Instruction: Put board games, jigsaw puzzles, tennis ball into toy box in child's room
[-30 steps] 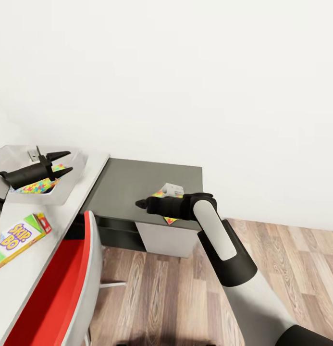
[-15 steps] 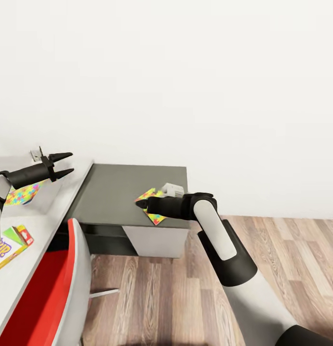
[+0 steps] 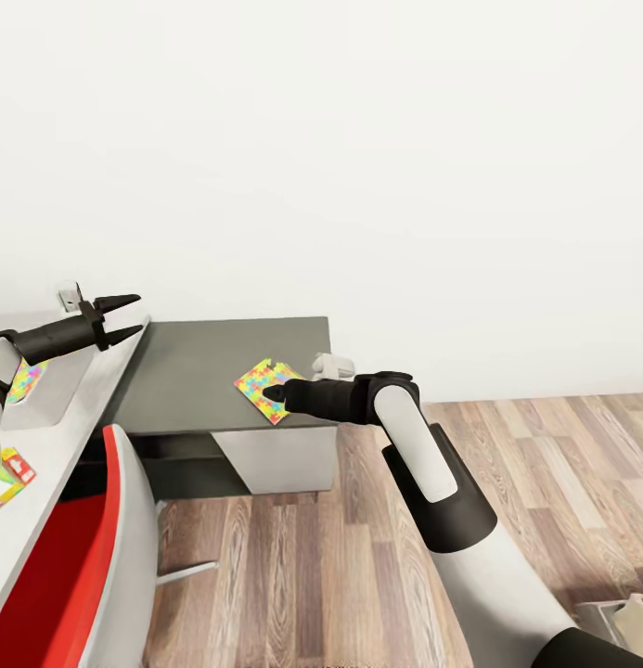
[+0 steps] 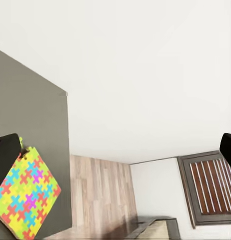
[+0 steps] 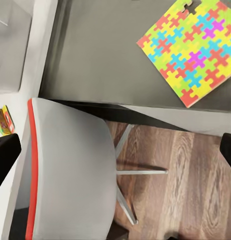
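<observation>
One jigsaw puzzle (image 3: 259, 385) (image 5: 193, 52) (image 4: 25, 197) lies flat near the front edge of the table's dark grey corner section (image 3: 200, 357). My right gripper (image 3: 273, 393) hovers open over the puzzle's near corner, with nothing between its fingers. At the far left, the toy box (image 3: 47, 394) (image 5: 8, 45) holds a second jigsaw puzzle (image 3: 26, 378). My left gripper (image 3: 140, 313) is open and empty above the seam between the light and dark table tops. A colourful board game (image 3: 6, 471) (image 5: 3, 120) rests on the light grey top (image 3: 52, 445).
A red chair with a grey back (image 3: 80, 557) (image 5: 70, 165) stands close against the table at the lower left. White drawers (image 3: 275, 459) sit under the dark section. Wood-plank floor (image 3: 405, 557) spreads to the right, with a pale box-like thing (image 3: 627, 622) at the lower right corner.
The camera has swung right, so the table and chair sit further left in the picture. The puzzle now shows from under my right gripper. My left gripper has left the toy box.
</observation>
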Available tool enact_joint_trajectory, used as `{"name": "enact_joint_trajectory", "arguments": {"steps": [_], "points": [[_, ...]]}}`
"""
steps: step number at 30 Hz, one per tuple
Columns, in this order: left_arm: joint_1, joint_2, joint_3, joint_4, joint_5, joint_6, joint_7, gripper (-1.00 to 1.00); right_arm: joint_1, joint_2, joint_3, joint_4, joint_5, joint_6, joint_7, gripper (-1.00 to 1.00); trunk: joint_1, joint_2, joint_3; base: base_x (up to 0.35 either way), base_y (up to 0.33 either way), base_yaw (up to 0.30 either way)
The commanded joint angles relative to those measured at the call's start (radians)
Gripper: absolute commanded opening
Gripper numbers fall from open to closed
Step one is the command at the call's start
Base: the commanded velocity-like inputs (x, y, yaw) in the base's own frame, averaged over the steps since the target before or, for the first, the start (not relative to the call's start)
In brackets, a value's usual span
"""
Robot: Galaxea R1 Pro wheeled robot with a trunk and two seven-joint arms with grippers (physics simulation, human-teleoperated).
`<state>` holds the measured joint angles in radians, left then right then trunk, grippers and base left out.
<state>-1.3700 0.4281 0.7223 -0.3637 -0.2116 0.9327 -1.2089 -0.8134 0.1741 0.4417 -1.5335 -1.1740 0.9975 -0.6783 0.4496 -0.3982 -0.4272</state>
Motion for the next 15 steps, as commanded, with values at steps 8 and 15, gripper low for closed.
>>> {"name": "enact_joint_trajectory", "arguments": {"steps": [8,15], "points": [[-0.001,0.000,0.007,0.000,-0.011,0.008,-0.006,1.00,-0.001,0.000,-0.001,0.000,-0.009,0.003,-0.010,1.00,0.000,-0.002,0.008,-0.097,0.000,-0.208],[-0.001,-0.001,0.007,0.000,-0.011,0.007,-0.006,1.00,-0.001,0.000,-0.002,0.000,-0.008,0.003,-0.010,1.00,0.000,-0.002,0.017,-0.199,0.000,-0.208]]}}
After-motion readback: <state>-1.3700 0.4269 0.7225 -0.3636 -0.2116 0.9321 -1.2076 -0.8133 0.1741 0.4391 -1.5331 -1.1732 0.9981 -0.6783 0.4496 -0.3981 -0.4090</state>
